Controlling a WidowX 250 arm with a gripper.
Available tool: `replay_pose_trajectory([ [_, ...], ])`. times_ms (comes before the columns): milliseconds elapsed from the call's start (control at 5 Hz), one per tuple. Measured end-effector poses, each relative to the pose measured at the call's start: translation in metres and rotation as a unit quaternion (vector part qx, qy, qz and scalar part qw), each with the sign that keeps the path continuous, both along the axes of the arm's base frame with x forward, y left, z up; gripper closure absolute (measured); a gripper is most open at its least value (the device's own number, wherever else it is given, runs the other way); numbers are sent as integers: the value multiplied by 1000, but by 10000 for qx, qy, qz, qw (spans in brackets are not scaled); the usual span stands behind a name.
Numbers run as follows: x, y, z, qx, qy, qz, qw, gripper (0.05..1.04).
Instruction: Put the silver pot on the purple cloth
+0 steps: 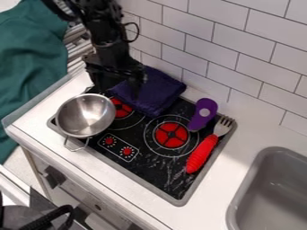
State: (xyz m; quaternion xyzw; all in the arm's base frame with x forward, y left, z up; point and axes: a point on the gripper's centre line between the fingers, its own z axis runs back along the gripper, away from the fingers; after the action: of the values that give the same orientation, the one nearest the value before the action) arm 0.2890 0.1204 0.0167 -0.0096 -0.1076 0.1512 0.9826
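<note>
Hanging open, the claw point(121, 88) is by the purple cloth point(157, 92), contact unclear.

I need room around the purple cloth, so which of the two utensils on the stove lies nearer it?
The purple utensil; the red-handled fork lies farther from the cloth.

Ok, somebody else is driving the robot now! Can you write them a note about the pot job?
Gripper: hanging by the cloth, not holding the pot.
Pot: on the stove's left side in the view, handle toward the front.
Cloth: at the stove's back.
Done: nothing to see yet; the pot is off the cloth.
Left: grasp the pot, set it on the cloth.
</note>
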Motion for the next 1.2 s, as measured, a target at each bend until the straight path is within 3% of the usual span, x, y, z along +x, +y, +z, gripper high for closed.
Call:
replay_pose_trajectory([
  [400,-7,-12,-5,9,311,23,9995,73],
  [800,-8,-22,-35,-202,874,-60,9960,73],
  [1000,-5,-18,-51,-410,1000,-13,9941,73],
  [1200,0,-13,-56,-437,1037,-85,9936,113],
])
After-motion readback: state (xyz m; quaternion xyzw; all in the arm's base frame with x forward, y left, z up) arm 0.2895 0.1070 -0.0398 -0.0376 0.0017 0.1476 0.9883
